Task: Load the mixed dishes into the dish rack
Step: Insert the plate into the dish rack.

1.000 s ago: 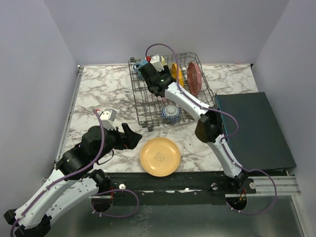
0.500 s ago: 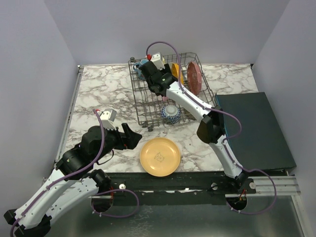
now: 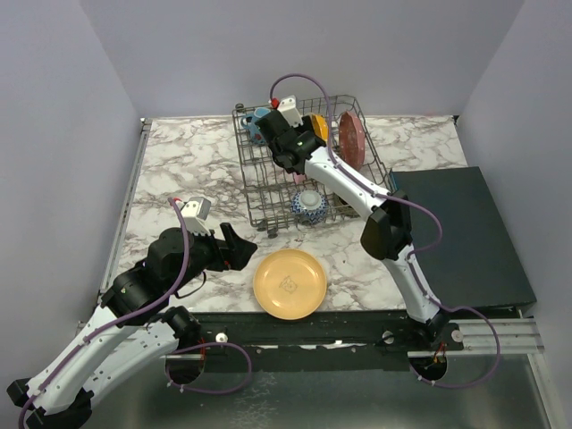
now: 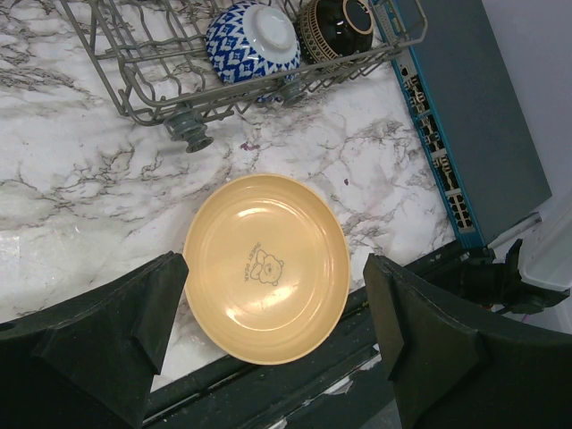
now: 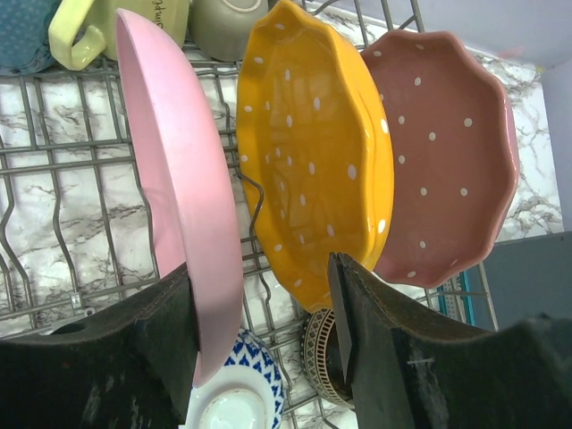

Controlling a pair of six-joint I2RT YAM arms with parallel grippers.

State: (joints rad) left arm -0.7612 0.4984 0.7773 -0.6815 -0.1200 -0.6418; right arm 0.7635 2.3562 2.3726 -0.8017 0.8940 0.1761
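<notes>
Pink plate (image 5: pixel 170 161) rim between half-open right gripper (image 5: pixel 259 277) jaws: risk of snagging, toppling onto orange scalloped plate (image 5: pixel 313 152). Left gripper (image 4: pixel 275 264) wide, empty.

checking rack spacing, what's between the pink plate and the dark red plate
The scalloped orange-yellow plate, standing on edge between the pink plate and dark red plate, shown in the right wrist view.

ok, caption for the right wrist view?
Right gripper open over the dish rack, pink plate upright between its fingers, orange plate and dark red plate alongside.
</notes>
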